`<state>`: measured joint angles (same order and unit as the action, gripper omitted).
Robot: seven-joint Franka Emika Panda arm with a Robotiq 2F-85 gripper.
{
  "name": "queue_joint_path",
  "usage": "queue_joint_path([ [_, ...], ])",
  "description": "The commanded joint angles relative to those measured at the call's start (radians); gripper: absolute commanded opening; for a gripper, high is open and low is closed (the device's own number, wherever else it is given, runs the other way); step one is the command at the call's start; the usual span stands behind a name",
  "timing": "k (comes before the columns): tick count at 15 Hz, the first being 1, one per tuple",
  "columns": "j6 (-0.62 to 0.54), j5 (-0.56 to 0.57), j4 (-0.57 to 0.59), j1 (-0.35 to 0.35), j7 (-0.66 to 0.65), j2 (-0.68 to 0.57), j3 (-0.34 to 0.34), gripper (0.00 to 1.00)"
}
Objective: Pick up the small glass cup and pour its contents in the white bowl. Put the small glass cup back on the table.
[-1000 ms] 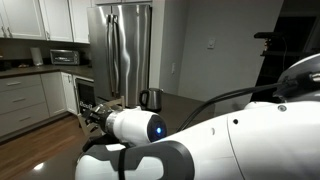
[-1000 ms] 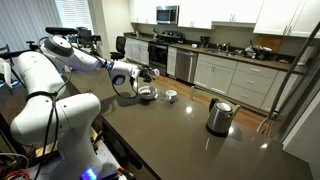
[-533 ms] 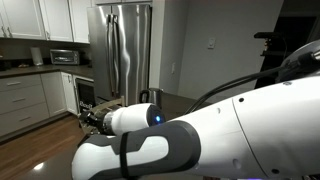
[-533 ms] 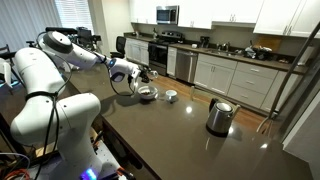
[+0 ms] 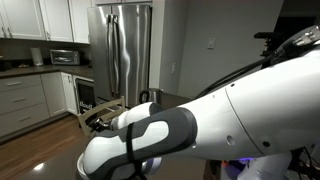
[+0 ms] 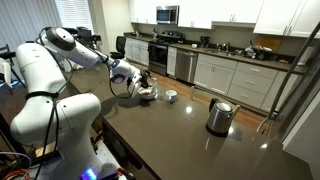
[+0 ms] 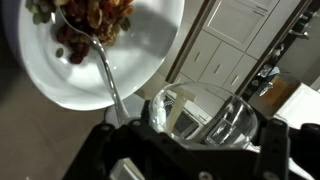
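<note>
Fingers (image 7: 120, 150) are clamped on either side of the small glass cup (image 7: 200, 115), dark pads hugging its clear wall, so the pick-up is done! The cup is up off the tabletop (image 6: 180, 140), and in the wrist view its rim sits just beside the edge of the white bowl (image 7: 150, 50). The cabinets behind slant hard across that view, so I judge the wrist is rolled over into the pour. Looking through the glass I see nothing clearly inside it; empty already, or too clear to tell.

The bowl holds a heap of brown and green bits up at its far side, with a spoon (image 7: 108, 80) lying in it, handle running out towards the cup. Whether any of that came from the cup, I can't tell.

In an exterior view the arm reaches over the bowl (image 6: 147, 94), with the steel kettle (image 6: 219, 117) well apart down the tabletop.

So: lift done, pour underway or just finished by my reading. Left to do: level the cup, set it on the tabletop, let go
</note>
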<state>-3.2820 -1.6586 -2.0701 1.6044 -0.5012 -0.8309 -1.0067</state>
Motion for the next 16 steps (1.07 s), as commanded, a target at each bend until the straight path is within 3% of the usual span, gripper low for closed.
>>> queue_joint_path([
  [1, -0.070, 0.015, 0.008, -0.127, 0.054, 0.191, 0.144, 0.57],
  [2, -0.083, 0.015, 0.007, -0.151, 0.054, 0.206, 0.169, 0.57],
  [3, 0.010, 0.005, -0.010, -0.077, -0.028, 0.120, 0.081, 0.57],
  [5, 0.029, 0.008, -0.011, -0.098, -0.025, 0.160, 0.097, 0.57],
  [6, -0.082, 0.020, 0.016, -0.237, 0.051, 0.272, 0.259, 0.57],
  [7, 0.023, 0.003, -0.004, -0.119, -0.025, 0.183, 0.121, 0.57],
  [9, 0.030, 0.004, 0.001, -0.139, -0.022, 0.211, 0.141, 0.57],
  [10, -0.081, 0.021, 0.024, -0.285, 0.051, 0.317, 0.314, 0.57],
  [11, 0.017, 0.003, 0.008, -0.163, -0.022, 0.233, 0.171, 0.57],
  [16, 0.032, -0.010, 0.020, -0.170, -0.003, 0.289, 0.185, 0.57],
])
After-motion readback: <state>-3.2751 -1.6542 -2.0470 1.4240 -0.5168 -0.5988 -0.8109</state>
